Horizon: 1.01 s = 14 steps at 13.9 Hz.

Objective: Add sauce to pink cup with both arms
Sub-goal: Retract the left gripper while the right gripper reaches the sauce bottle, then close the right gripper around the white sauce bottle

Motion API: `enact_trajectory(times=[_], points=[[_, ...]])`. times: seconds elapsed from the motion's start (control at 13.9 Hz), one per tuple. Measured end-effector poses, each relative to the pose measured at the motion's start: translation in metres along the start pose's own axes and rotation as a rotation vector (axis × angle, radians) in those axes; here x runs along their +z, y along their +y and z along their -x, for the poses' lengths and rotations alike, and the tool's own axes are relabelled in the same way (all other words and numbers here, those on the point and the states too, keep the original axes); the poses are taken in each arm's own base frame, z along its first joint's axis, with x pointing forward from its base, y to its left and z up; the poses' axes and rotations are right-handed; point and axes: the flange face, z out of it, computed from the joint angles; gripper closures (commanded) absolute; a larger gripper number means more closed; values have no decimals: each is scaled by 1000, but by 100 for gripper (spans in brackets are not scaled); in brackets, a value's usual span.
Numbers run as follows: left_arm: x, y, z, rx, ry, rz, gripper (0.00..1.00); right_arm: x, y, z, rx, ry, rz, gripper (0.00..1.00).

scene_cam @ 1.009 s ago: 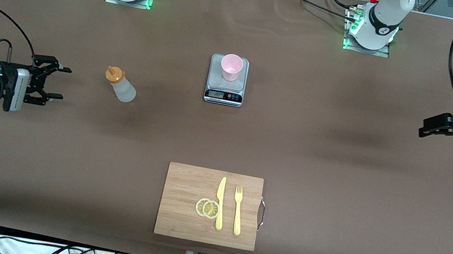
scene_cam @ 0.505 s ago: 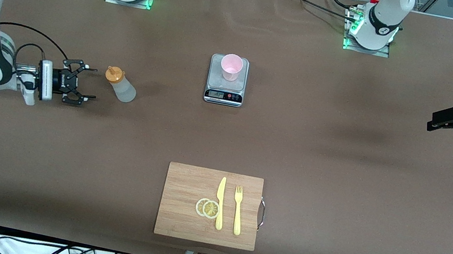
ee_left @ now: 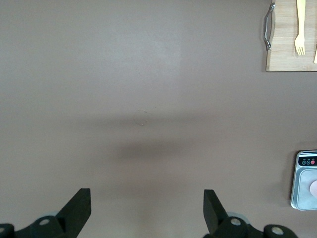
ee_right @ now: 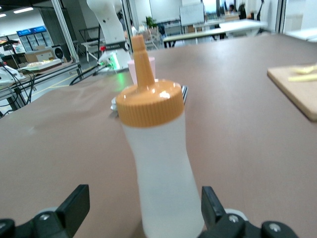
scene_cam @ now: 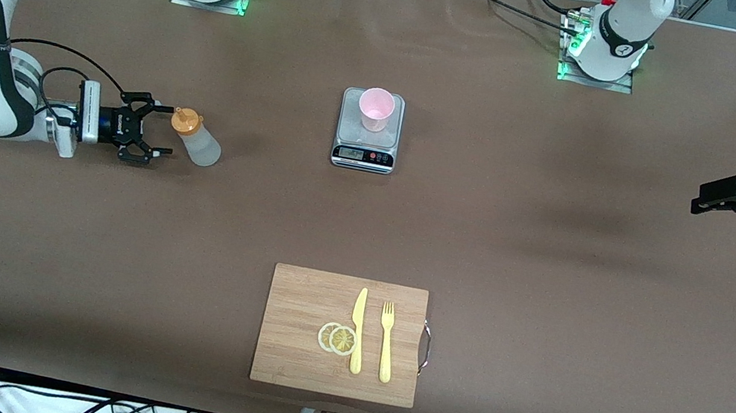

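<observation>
The sauce bottle [scene_cam: 196,140], translucent white with an orange nozzle cap, stands upright on the table toward the right arm's end. My right gripper [scene_cam: 156,130] is low beside it, open, fingers just short of it. In the right wrist view the bottle [ee_right: 161,163] fills the gap of the right gripper [ee_right: 144,206], untouched. The pink cup [scene_cam: 376,109] stands on a small scale [scene_cam: 364,149] at mid-table and shows past the nozzle [ee_right: 151,67]. My left gripper [scene_cam: 700,201] waits open at the left arm's end, over bare table [ee_left: 147,210].
A wooden cutting board [scene_cam: 294,345] lies nearer the front camera, with a yellow knife [scene_cam: 357,330], a yellow fork [scene_cam: 386,342] and two lemon slices [scene_cam: 337,338] on it. The scale's edge shows in the left wrist view [ee_left: 303,181].
My right gripper has dropped and moved toward the sauce bottle, from well short of it to right beside it, staying open. The left arm has barely shifted.
</observation>
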Motion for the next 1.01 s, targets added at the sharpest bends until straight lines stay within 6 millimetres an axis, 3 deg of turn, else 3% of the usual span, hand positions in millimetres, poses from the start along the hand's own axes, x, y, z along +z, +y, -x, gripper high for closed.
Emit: enact_trajectory(times=[0.36, 0.58, 0.65, 0.87, 1.01], points=[[0, 2, 0, 3, 0, 0, 0, 33, 7, 1, -69, 74, -32, 0], [0, 2, 0, 4, 0, 0, 0, 41, 7, -1, -75, 92, -49, 1], [0, 3, 0, 5, 0, 0, 0, 43, 7, 1, -73, 95, -52, 6], [0, 3, 0, 6, 0, 0, 0, 47, 6, 6, -64, 100, -57, 41], [0, 3, 0, 6, 0, 0, 0, 50, 9, 3, -67, 100, -62, 56]])
